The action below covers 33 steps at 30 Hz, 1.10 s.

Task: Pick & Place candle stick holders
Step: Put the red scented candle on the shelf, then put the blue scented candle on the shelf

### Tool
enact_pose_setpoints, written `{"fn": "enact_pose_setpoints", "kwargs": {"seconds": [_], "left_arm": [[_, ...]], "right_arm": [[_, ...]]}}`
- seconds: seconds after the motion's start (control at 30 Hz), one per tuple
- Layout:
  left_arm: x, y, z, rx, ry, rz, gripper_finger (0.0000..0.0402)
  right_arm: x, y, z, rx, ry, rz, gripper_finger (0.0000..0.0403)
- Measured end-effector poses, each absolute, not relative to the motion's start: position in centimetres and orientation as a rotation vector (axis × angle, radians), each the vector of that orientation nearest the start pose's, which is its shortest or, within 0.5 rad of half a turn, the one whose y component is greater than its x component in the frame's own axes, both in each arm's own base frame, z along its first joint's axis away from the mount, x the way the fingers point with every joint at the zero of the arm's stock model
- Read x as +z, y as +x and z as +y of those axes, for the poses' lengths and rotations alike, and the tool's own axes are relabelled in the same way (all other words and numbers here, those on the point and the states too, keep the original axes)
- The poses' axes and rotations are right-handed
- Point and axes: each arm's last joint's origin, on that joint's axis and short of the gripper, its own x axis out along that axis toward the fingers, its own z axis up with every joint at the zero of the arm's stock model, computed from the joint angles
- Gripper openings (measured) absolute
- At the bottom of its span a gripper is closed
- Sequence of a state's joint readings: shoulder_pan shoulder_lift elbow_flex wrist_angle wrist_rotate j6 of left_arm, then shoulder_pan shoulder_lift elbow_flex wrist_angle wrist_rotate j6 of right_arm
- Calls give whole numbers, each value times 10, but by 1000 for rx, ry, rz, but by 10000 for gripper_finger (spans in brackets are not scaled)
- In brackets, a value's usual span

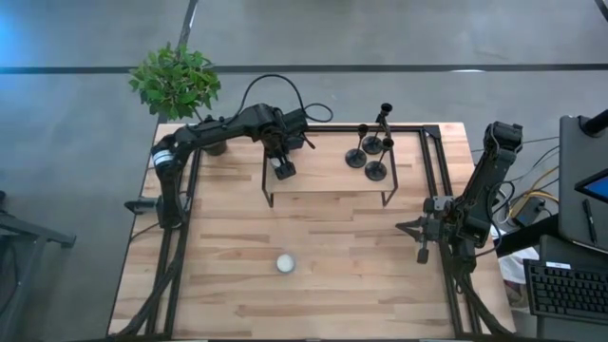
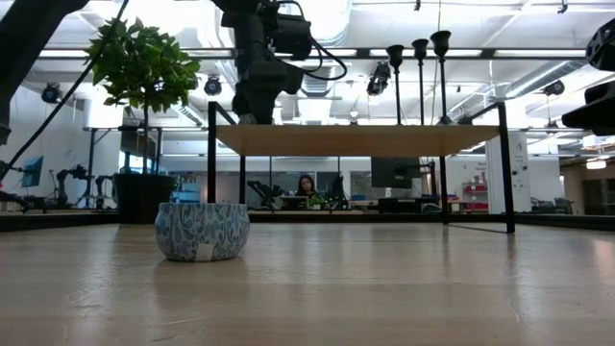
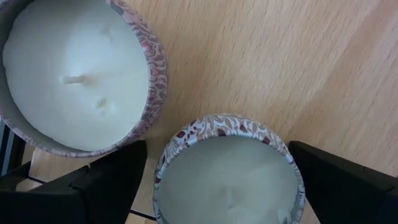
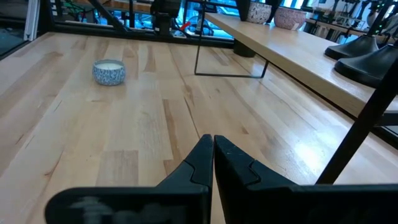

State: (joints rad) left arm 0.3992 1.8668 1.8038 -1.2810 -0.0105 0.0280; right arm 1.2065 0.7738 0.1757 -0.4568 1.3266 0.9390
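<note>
Three black candle stick holders (image 1: 370, 157) stand on their disc bases at the right end of a raised wooden shelf (image 1: 323, 176); their cups (image 2: 420, 46) show in the low view. My left gripper (image 1: 283, 171) hangs over the shelf's left end, pointing down and open. Its fingers (image 3: 112, 180) stand on either side of a white candle in a patterned tin (image 3: 227, 177), which rests on the shelf beside a second such candle (image 3: 74, 74). My right gripper (image 4: 212, 149) waits shut at the table's right side (image 1: 423, 249).
A third candle in a patterned tin (image 1: 285, 263) sits on the table's near middle (image 2: 202, 231). A potted plant (image 1: 176, 81) stands at the far left corner. The shelf's thin black legs (image 1: 268, 195) stand on the table. A dark frame (image 1: 432, 161) runs along the table's sides.
</note>
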Motion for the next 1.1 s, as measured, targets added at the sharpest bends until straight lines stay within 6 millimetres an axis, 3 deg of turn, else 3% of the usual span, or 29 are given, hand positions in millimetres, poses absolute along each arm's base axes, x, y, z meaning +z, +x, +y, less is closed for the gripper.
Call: {"fn": "enact_pose_setpoints", "kwargs": {"seconds": [0.27,0.63,0.9,1.1], "left_arm": [[311,334,141,350,-270,1361,399],[331,331,140,364,-271,1332,399],[370,320,135,367,-278,1306,399],[404,308,119,192,-292,1202,398]], "right_arm": [[135,63,87,-230,-76,223,8],[135,63,87,-230,-77,223,8],[135,63,87,-230,-76,223,8],[135,63,87,-230,-76,223,8]]}}
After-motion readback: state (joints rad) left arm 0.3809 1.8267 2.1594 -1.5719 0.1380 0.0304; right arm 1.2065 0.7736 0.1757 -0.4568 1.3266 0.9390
